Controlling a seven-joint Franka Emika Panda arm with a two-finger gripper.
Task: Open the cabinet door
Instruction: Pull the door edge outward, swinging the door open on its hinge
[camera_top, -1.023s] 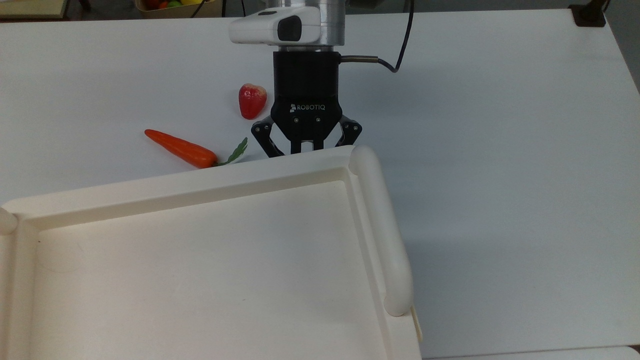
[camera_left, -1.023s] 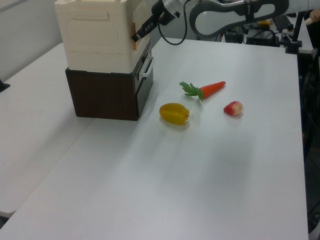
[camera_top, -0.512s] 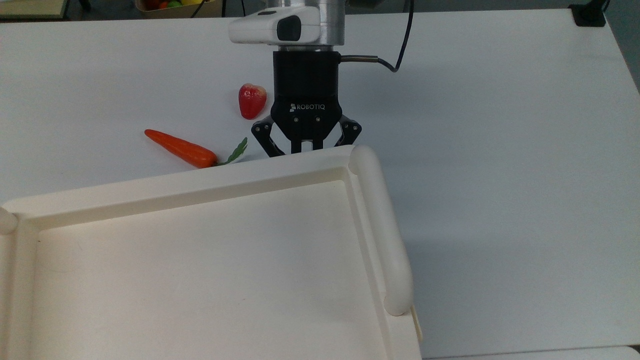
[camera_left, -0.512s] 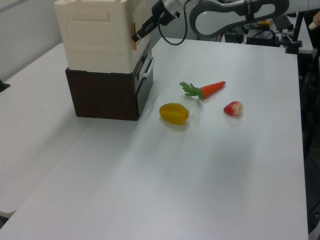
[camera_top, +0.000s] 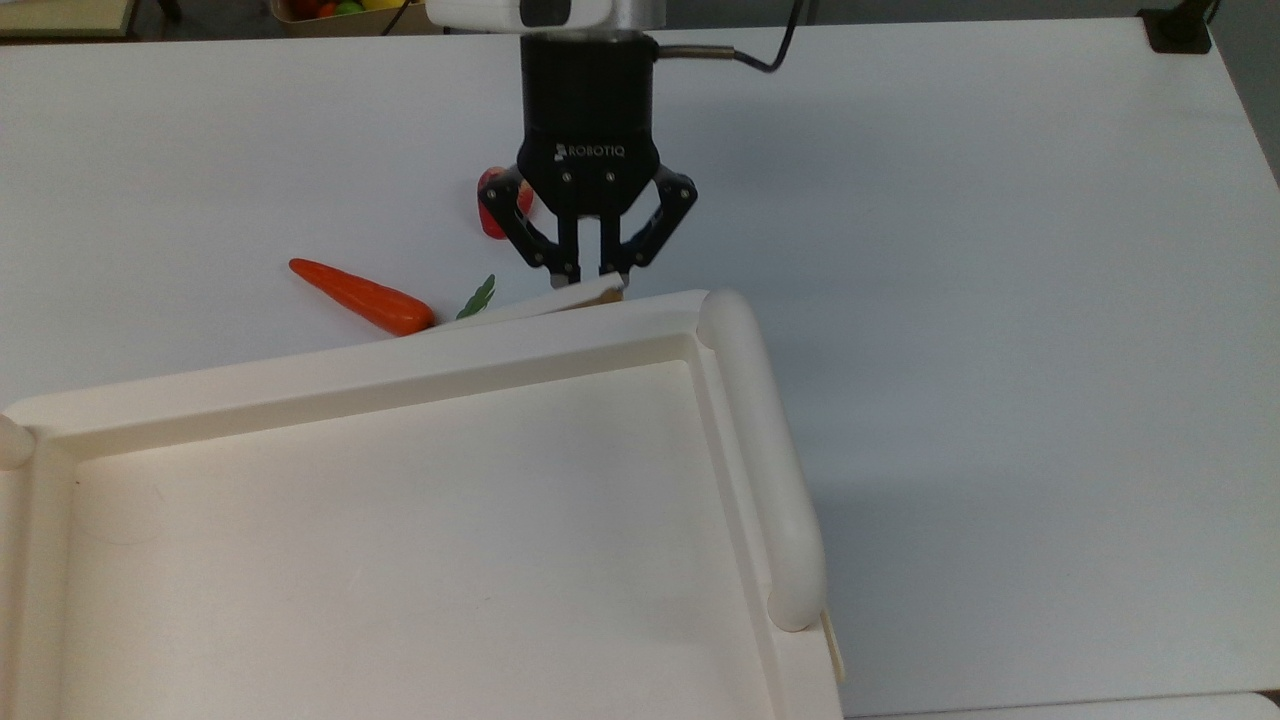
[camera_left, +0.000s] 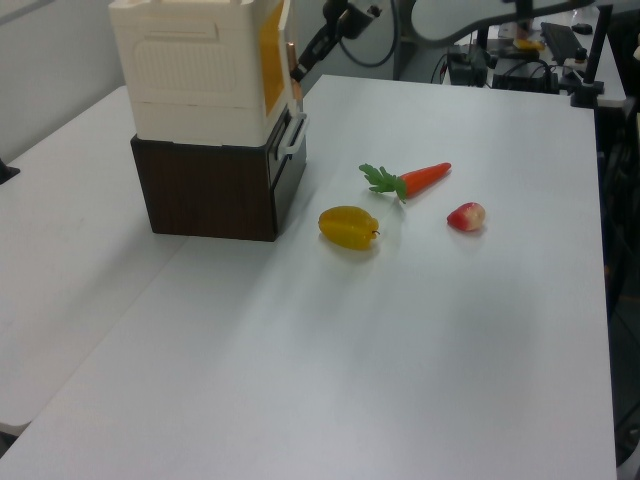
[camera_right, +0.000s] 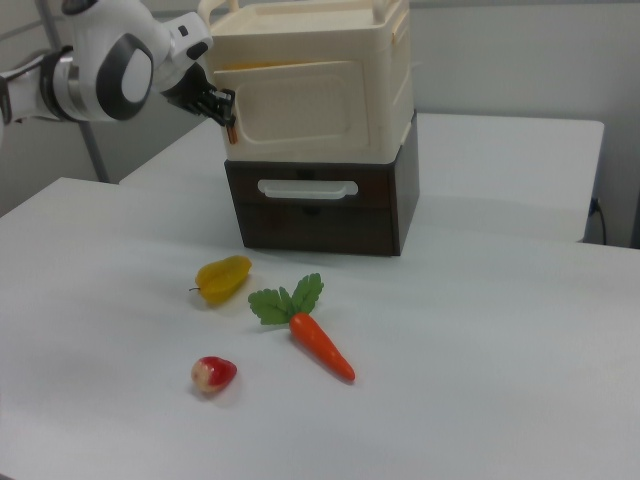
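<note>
In the top view, the cabinet's tray-like top (camera_top: 400, 520) runs off the frame at 6 and 9 o'clock and hides most of the cabinet door (camera_top: 540, 300). The gripper (camera_top: 590, 283) covers part of the strawberry (camera_top: 490, 222) at its 10 o'clock.

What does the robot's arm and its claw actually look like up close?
The gripper is black, with ROBOTIQ printed in white on its body and two slim linkage fingers. Above it sits a silver metal ring and a white housing with a dark window. A black cable loops from its side. The arm has rounded white shells with grey joint caps.
</note>
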